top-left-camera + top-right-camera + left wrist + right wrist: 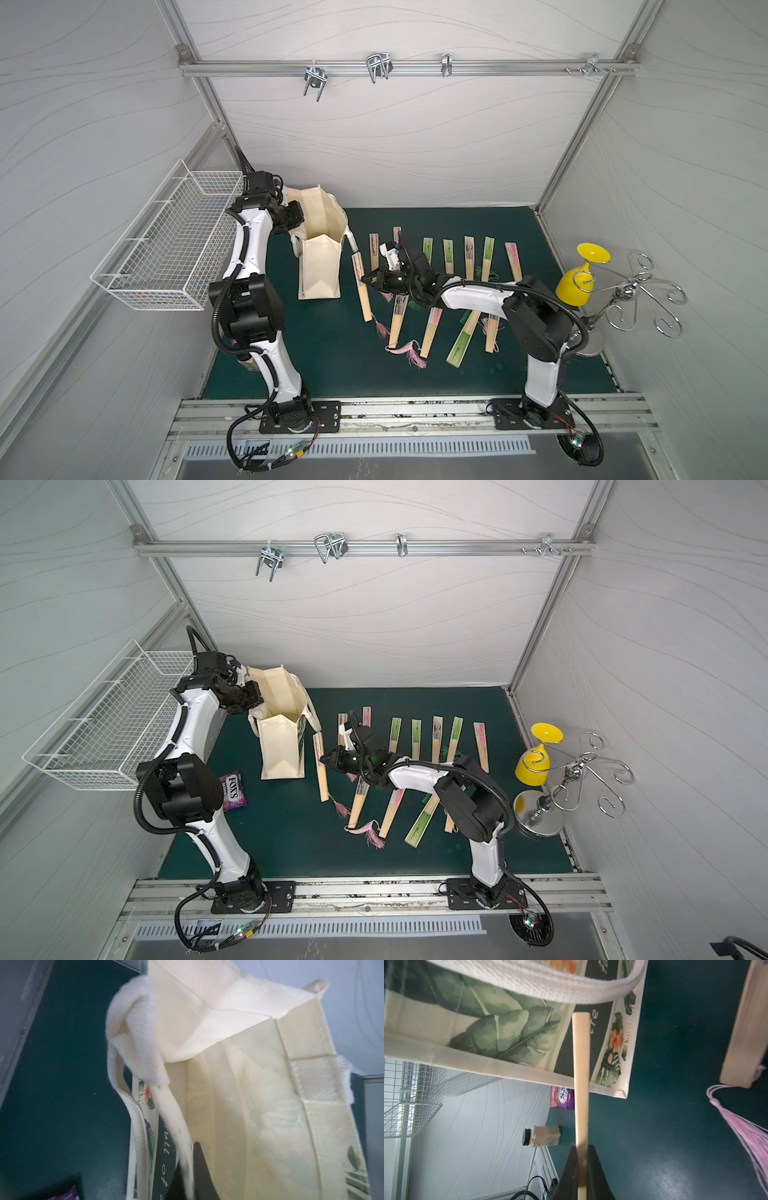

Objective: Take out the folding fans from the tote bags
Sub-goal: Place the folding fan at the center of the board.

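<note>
Currently, the cream tote bag (320, 270) is stood upright at the far left of the green mat (332, 374), with its mouth spread open. Its left rim is pinched by the left gripper (252, 696), whose fingers (200, 1167) are closed tight on the fabric, one of them seen inside the bag. Just right of the bag, a folding fan (365, 305) is clamped near its middle between the closed fingers of the right gripper (581, 1147). A pink tassel (381, 328) is trailed from its near end, and whether it rests on the mat cannot be told. The remaining folding fans (448, 255) are laid in two loose rows on the mat, right of the bag. A purple snack packet (233, 789) is seen beside the left arm.
</note>
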You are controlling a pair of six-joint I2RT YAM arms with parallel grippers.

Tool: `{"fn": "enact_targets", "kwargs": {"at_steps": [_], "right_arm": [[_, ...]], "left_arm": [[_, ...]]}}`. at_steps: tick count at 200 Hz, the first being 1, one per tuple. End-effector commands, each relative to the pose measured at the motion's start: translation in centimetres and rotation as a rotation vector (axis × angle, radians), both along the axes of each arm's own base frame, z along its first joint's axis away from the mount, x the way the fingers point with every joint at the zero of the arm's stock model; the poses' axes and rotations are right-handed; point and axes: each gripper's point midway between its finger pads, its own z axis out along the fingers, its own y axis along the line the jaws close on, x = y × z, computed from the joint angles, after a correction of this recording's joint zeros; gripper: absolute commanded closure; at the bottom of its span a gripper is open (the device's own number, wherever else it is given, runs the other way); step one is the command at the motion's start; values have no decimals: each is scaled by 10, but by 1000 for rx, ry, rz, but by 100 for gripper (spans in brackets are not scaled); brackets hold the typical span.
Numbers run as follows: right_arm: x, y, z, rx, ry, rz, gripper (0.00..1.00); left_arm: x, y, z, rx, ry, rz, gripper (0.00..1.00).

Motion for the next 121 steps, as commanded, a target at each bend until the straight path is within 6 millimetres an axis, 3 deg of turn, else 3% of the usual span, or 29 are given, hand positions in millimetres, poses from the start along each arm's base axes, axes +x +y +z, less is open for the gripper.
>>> {"fn": "enact_targets", "kwargs": {"at_steps": [1, 34, 62, 67, 121], "right_arm": [[3, 15, -10, 16, 32, -6, 100], [8, 21, -38, -32, 61, -8, 100], [10, 23, -60, -86, 78, -6, 100], [11, 23, -64, -95, 83, -9, 100], [18, 3, -109, -214, 152, -51, 100]], "left_arm": [[21, -13, 19, -164, -110, -20, 100], [33, -19, 40, -316, -198, -9, 100], [41, -18, 39, -387, -206, -3, 100], [41, -19, 27, -407, -187, 5, 100], [45, -19, -2, -504, -149, 53, 100]]}}
